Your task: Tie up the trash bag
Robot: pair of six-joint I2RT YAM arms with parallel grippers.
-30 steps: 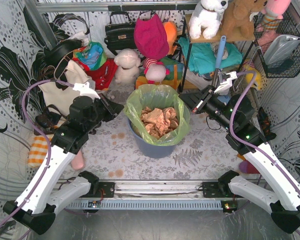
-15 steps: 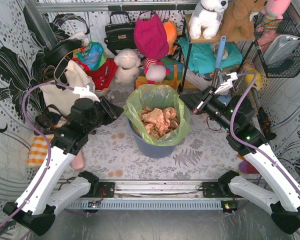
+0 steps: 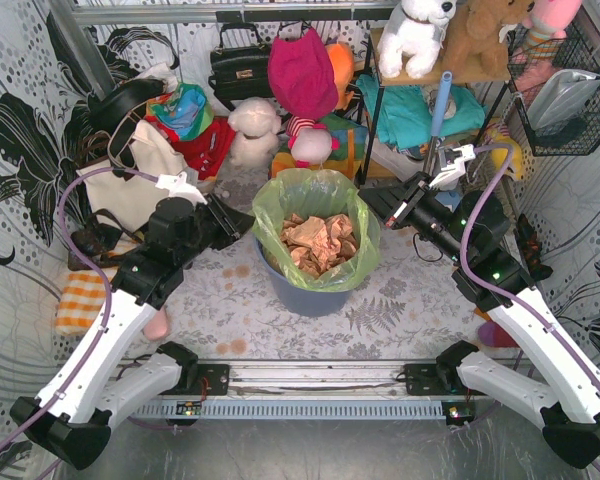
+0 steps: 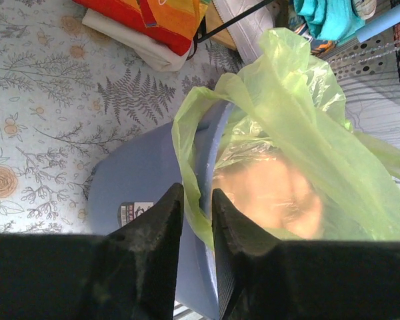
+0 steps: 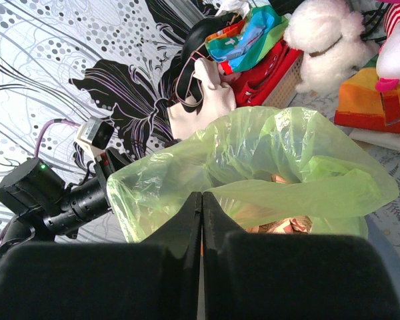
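The trash bag (image 3: 318, 190) is translucent light green and lines a blue-grey bin (image 3: 310, 295), with its rim folded over the bin's edge. Crumpled tan paper (image 3: 320, 240) lies inside. My left gripper (image 3: 242, 222) is at the bag's left rim. In the left wrist view its jaws (image 4: 197, 200) stand narrowly open, with a strip of the bag (image 4: 287, 100) running between them against the bin wall (image 4: 140, 180). My right gripper (image 3: 370, 203) is at the bag's right rim. In the right wrist view it (image 5: 202, 195) is shut, and a taut fold of the bag (image 5: 253, 147) starts at its tips.
Plush toys, a black handbag (image 3: 242, 65) and cloth bags crowd the back behind the bin. A metal shelf (image 3: 380, 110) stands at the back right and a wire basket (image 3: 570, 100) hangs at the far right. An orange-checked cloth (image 3: 75, 300) lies at the left.
My left arm has moved slightly down, keeping its gripper at the bag's left rim. The right arm and the bag have not moved.
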